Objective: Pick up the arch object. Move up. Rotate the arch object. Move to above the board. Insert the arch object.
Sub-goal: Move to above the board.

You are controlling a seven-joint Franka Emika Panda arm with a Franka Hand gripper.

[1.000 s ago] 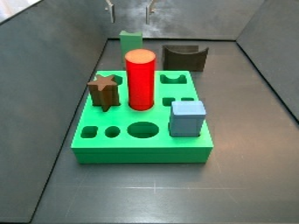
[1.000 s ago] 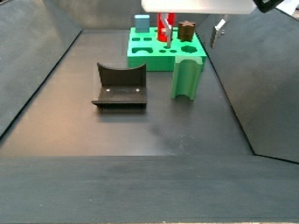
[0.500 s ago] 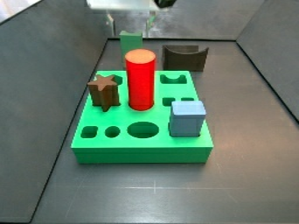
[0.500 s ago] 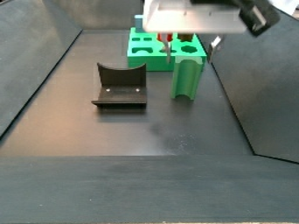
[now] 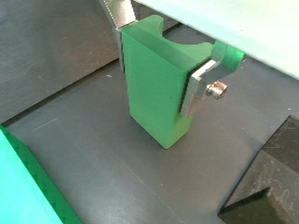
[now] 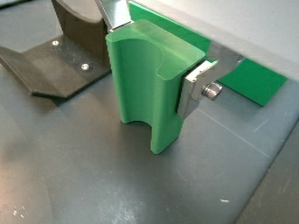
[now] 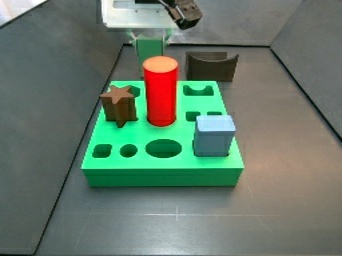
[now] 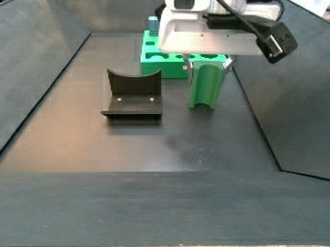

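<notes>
The hand (image 6: 152, 39) straddled the arch object (image 6: 152, 87), its silver fingers (image 6: 198, 83) flanking the block's sides and clamping it. The block stood upright on the floor, beside the board (image 8: 175, 50), at upper centre.

The arch object (image 5: 158, 83) was seen as smooth, matt pale green plastic, flanked on two sides by the gripper (image 6: 158, 54) with its flat plates of brushed silver metal. A metal screw (image 6: 212, 90) was noted on one plate. The floor (image 6: 70, 166) beneath the jaws appeared dark, matt and faintly scuffed. The fixture (image 6: 59, 61) beside them looked like dull dark metal.
</notes>
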